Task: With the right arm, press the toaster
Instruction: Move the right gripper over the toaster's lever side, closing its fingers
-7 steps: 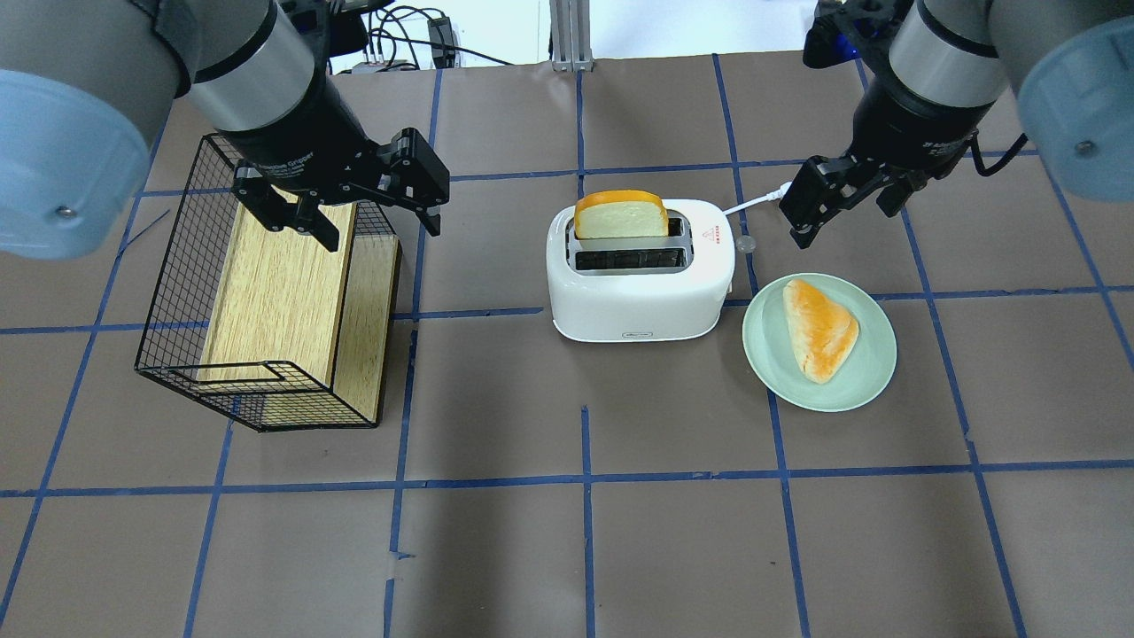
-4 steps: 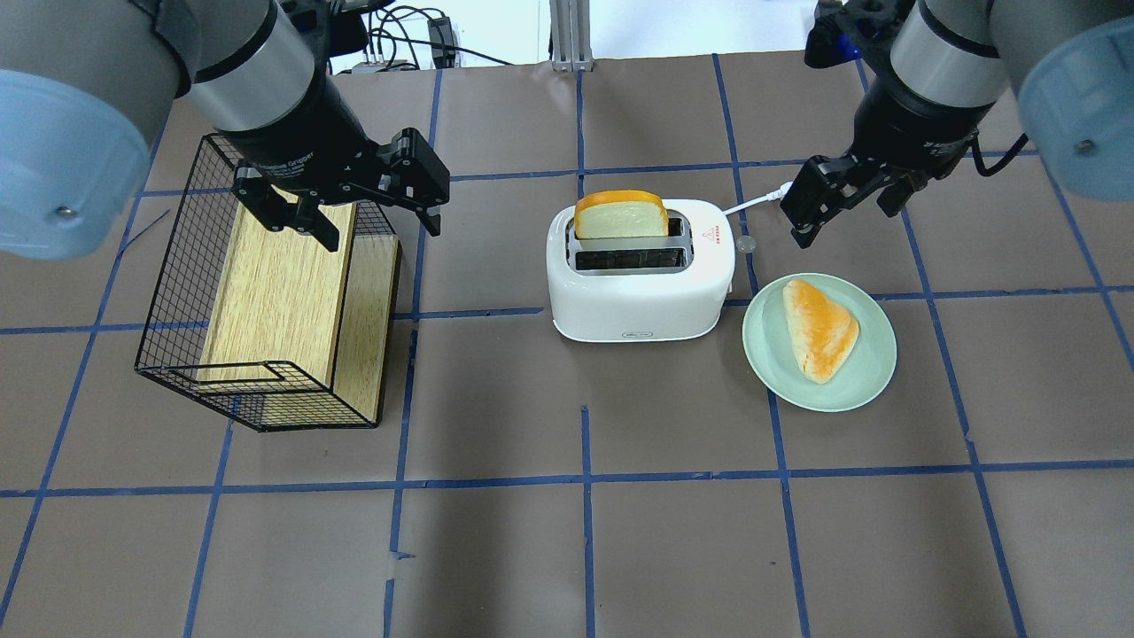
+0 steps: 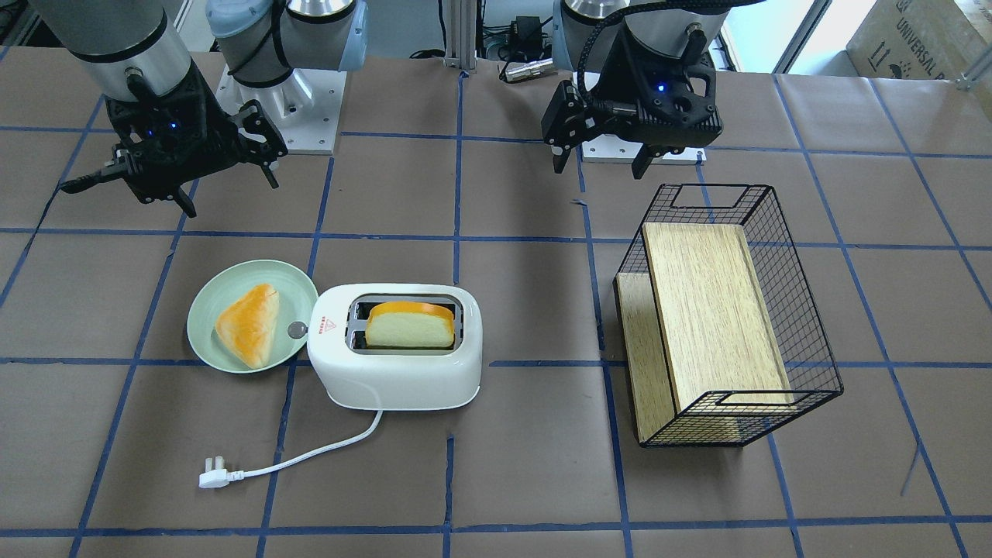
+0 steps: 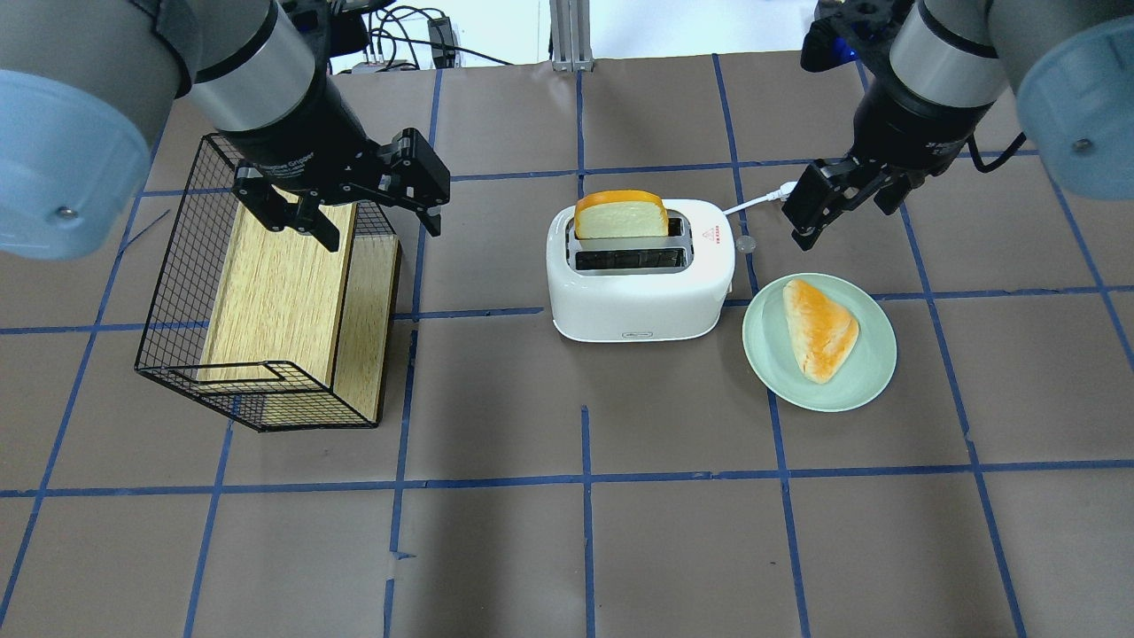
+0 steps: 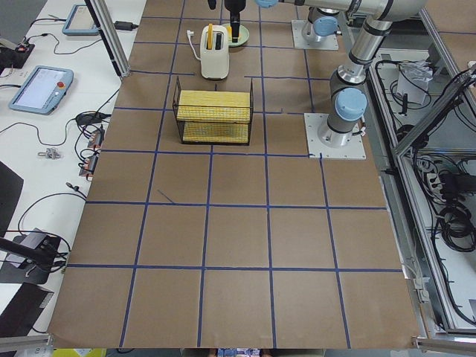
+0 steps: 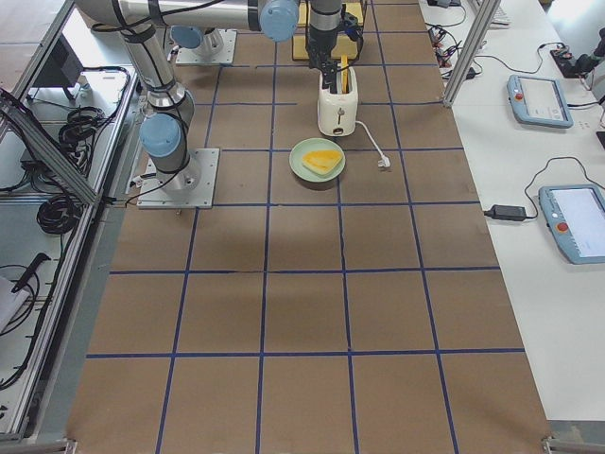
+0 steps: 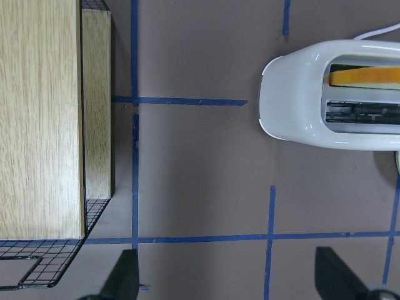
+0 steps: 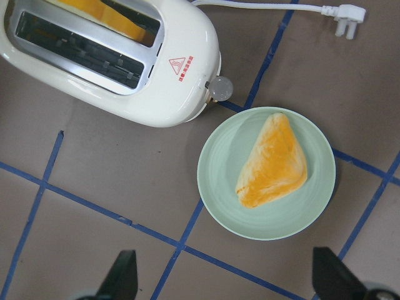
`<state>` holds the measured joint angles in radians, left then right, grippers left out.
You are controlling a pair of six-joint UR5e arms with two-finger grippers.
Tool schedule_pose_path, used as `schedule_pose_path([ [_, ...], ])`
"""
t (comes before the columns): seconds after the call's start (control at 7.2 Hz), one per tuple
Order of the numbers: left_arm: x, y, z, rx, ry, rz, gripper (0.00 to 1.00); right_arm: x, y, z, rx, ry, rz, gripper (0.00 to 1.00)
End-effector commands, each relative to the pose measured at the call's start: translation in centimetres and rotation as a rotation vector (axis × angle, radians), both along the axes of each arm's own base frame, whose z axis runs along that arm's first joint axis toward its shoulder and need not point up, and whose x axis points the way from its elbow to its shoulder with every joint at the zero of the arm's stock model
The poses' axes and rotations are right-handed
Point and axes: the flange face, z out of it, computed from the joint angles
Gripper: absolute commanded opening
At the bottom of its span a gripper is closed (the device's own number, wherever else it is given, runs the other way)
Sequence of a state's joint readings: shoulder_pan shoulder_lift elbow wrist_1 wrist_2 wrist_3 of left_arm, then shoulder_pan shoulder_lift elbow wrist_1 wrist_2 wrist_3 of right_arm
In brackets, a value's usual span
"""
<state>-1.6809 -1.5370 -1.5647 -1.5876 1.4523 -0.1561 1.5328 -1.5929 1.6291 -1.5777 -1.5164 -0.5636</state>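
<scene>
The white toaster [image 4: 638,292] stands mid-table with a bread slice [image 4: 620,215] upright in its far slot. The near slot is empty. Its grey knob [image 4: 746,243] sticks out of the right end, below the red triangle sticker. My right gripper [image 4: 842,211] is open and empty. It hovers to the right of the knob end, over the white cord and apart from the toaster. In the right wrist view the toaster [image 8: 175,94] and knob [image 8: 220,87] lie ahead of the spread fingertips [image 8: 122,278]. My left gripper [image 4: 376,217] is open and empty above the basket's right edge.
A pale green plate [image 4: 762,354] with a triangular bun [image 4: 819,328] sits right of the toaster, close under the knob. A black wire basket [image 4: 177,292] holding a wooden box lies at the left. The cord's plug [image 3: 213,469] lies on the operators' side of the toaster.
The right gripper has shifted only very slightly. The left arm, the toaster and the bread have not moved.
</scene>
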Motion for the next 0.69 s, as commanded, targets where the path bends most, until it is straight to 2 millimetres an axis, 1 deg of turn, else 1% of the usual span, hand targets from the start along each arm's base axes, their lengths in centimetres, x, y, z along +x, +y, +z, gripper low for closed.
schedule_pose_path([
  [0.0,0.0,0.0,0.0,0.0,0.0,0.0,1.0,-0.4,-2.9,-3.0,-0.021,-0.01,0.594,0.8],
  [0.14,0.1,0.0,0.0,0.0,0.0,0.002,1.0,-0.5,-6.3,-4.6,-0.12,0.027,0.791,0.6],
  [0.28,0.1,0.0,0.0,0.0,0.0,0.002,1.0,0.0,-7.1,-5.8,-0.135,0.021,0.816,0.31],
  [0.42,0.0,0.0,0.0,0.0,0.001,0.0,1.0,0.2,-7.8,-7.4,-0.11,0.007,0.82,0.08],
  [0.56,0.0,0.0,0.0,0.0,0.001,0.002,1.0,0.3,-8.2,-8.4,-0.099,-0.009,0.835,0.05],
])
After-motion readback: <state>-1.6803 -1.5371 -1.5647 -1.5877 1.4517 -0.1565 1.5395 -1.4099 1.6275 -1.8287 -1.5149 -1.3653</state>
